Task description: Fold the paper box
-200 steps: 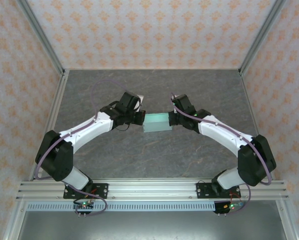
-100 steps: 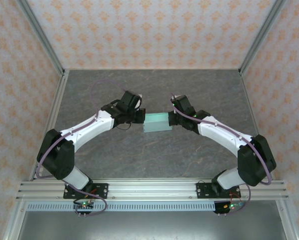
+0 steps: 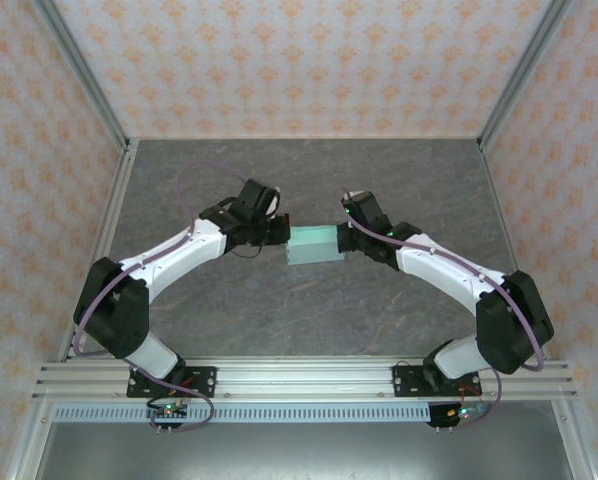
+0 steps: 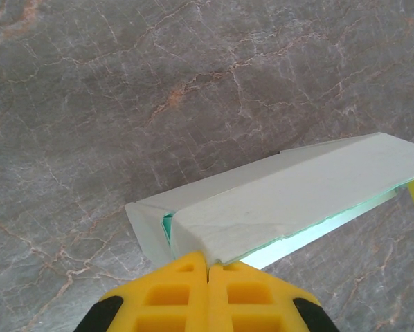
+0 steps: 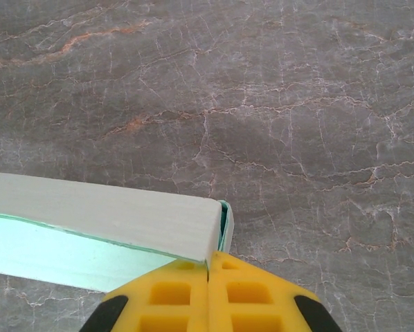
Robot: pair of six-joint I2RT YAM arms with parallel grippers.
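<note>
The paper box is a pale mint-green flat rectangular box at the table's middle, spanning the gap between my two grippers. My left gripper is shut, its yellow fingertips against the box's left end. In the left wrist view the box runs away to the right from the gripper, its top panel slightly raised over the brighter mint inside. My right gripper is shut too, its tips at the right end. There the box meets the gripper at a corner, beside an end flap.
The grey marble-patterned tabletop lies all round the box. Patterned walls with metal corner posts close in the left, back and right. An aluminium rail carrying the arm bases runs along the near edge.
The left wrist has turned slightly in place. The box and the right arm have stayed where they were, and both grippers have stayed shut.
</note>
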